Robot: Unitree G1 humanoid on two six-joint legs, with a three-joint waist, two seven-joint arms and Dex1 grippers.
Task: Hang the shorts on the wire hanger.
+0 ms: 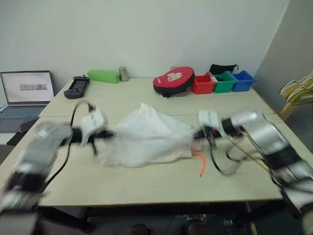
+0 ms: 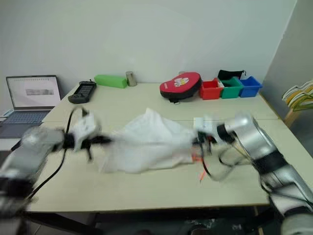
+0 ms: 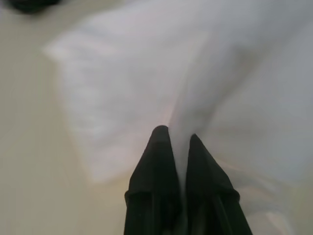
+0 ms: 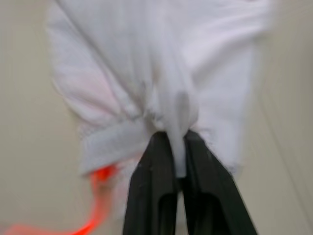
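Between the black fingers of the left gripper (image 3: 177,142) a fold of the shorts (image 1: 146,137) is pinched; the right gripper (image 4: 177,139) clamps another fold at the opposite side. No writing is readable on the cloth. It is thin, white, faintly pink-tinged, bunched between both arms over the table (image 1: 146,181), with an orange-red cord (image 1: 200,164) trailing by its right edge.

The shorts (image 1: 146,137) lie mid-bench (image 1: 146,186), left gripper (image 1: 105,133) at their nine o'clock, right gripper (image 1: 198,132) at three; three bins (image 1: 223,82) sit at one o'clock.
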